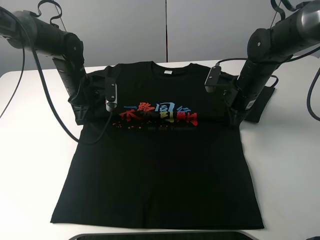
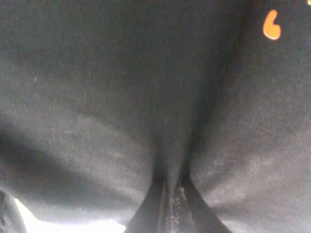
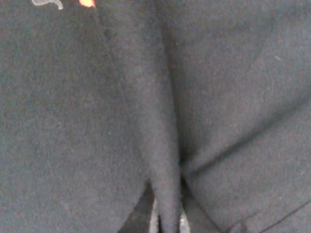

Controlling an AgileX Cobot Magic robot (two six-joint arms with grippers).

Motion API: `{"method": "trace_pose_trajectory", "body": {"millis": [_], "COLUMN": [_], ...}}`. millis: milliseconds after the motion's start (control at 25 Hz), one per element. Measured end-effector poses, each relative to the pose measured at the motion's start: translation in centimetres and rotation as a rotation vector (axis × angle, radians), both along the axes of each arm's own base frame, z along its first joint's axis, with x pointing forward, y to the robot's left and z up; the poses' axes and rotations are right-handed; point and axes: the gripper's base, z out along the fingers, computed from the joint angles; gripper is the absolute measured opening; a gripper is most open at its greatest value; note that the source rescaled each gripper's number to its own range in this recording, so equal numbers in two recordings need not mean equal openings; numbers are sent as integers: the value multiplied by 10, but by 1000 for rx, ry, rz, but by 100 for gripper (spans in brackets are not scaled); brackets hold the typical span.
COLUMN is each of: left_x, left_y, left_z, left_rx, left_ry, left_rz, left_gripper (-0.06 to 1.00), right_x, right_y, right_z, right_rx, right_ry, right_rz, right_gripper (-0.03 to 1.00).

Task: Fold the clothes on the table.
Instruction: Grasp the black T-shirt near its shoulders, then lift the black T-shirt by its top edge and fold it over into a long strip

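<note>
As left gripper and right gripper each pinch the shirt near a sleeve, your collar-to-hem axis lies between them.

Bare table open either side of black T-shirt, left arm and right arm over its shoulders

Black T-shirt flat on white table, collar toward far edge, hem close to near edge, red-blue-yellow print across chest. Left claw down in the bunched sleeve toward the far-left corner, right claw at the other sleeve toward the far-right corner. Claw tips hidden by fabric and arms.
</note>
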Motion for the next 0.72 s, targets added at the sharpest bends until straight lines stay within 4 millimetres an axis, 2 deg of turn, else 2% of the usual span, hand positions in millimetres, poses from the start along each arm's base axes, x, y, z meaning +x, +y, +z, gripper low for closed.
{"method": "trace_pose_trajectory", "body": {"millis": [240,400,480,560,600,720], "left_x": [0,4,7,12,15,25], "left_y": [0,0,-1,-2,-2,-1], "left_z": [0,9,25,53,70,122], "left_rx": [-2,-20,-51,-98,-118,-167], "left_ry": [-1,-69,-136,-245,-305,-478], "left_rz": [35,71,87,121,140,190], "left_gripper": [1,1,1,1,1,1], "right_x": [0,-2,-4,-6,-2,24], "right_y": [0,-1,-1,-2,-2,-1], "right_z": [0,8,15,23,34,94], "right_rx": [0,3,2,-8,-9,-23], "right_ry": [0,-10,-6,13,-11,-226], "right_rz": [-2,-15,-13,-16,-18,-9], "right_gripper": [0,0,0,0,0,0]}}
